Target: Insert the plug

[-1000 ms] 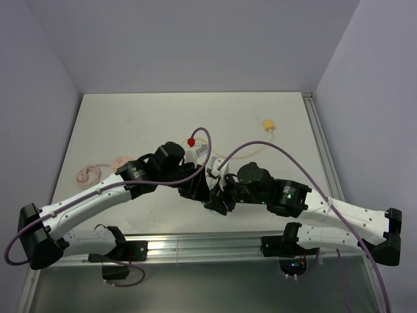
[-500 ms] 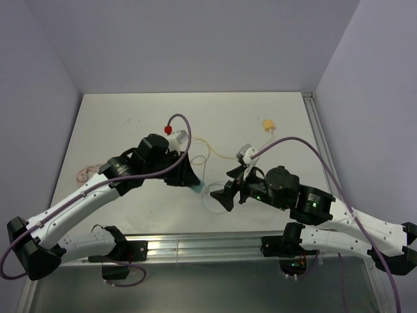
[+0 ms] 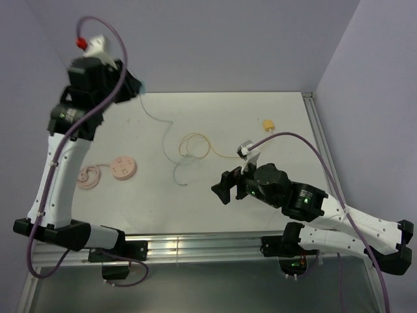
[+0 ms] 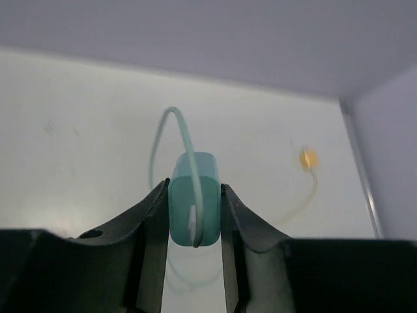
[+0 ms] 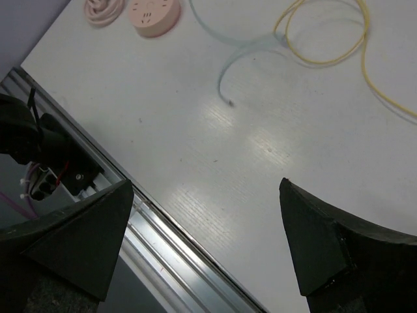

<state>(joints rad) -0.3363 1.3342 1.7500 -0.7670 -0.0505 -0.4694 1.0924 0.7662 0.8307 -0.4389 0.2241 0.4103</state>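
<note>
Left gripper (image 3: 132, 85) had swung up far-left clamping teal plug (image 4: 194, 202); next likely needed lowering onto pink socket (image 3: 122, 167); right gripper (image 3: 225, 188) gaped empty.

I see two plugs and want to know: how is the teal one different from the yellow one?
The teal plug is gripped by the left gripper, up in the air; the yellow plug lies loose on the table. Both are corded: teal cable, yellow cable.

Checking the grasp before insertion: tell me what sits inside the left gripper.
The left gripper holds a teal plug block clamped between its fingers, with the teal cable arching away toward the table. The prongs are not visible, so their direction cannot be told.
</note>
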